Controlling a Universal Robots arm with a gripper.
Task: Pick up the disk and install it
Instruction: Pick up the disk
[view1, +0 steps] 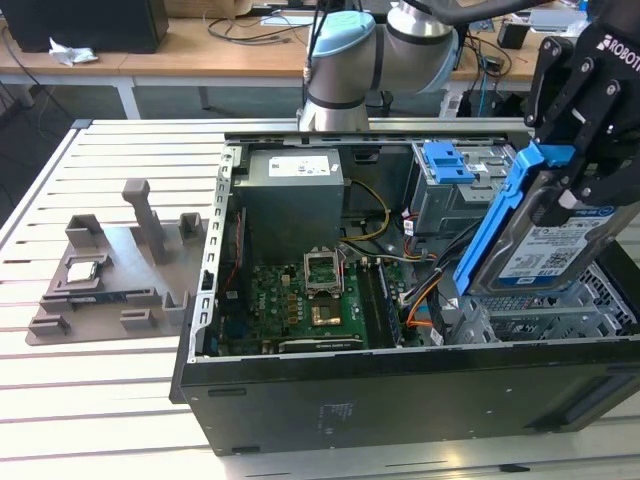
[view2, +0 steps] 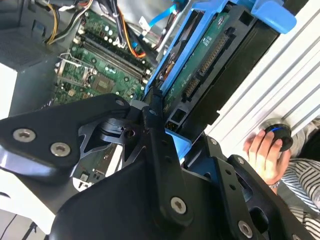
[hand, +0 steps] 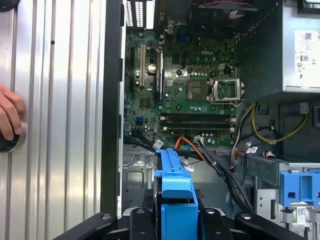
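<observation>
The disk (view1: 560, 250) is a silver drive with a white-and-blue label in blue caddy rails. It hangs tilted above the drive cage (view1: 520, 320) at the exterior view's right end of the open computer case (view1: 400, 400). My gripper (view1: 572, 185) is shut on the disk's upper part. The second wrist view shows the disk's green circuit-board underside (view2: 200, 65) held between the black fingers (view2: 152, 117). In the first wrist view, a blue rail of the disk (hand: 175, 185) runs out from the gripper (hand: 175, 222) over the case floor.
Inside the case are the motherboard (view1: 310, 300), the power supply (view1: 290, 190), loose cables (view1: 420, 290) and an empty blue bracket (view1: 450, 160). A grey fixture (view1: 110, 270) with a small chip (view1: 82, 270) lies on the exterior view's left. A person's hand (view2: 265, 150) rests on a black knob.
</observation>
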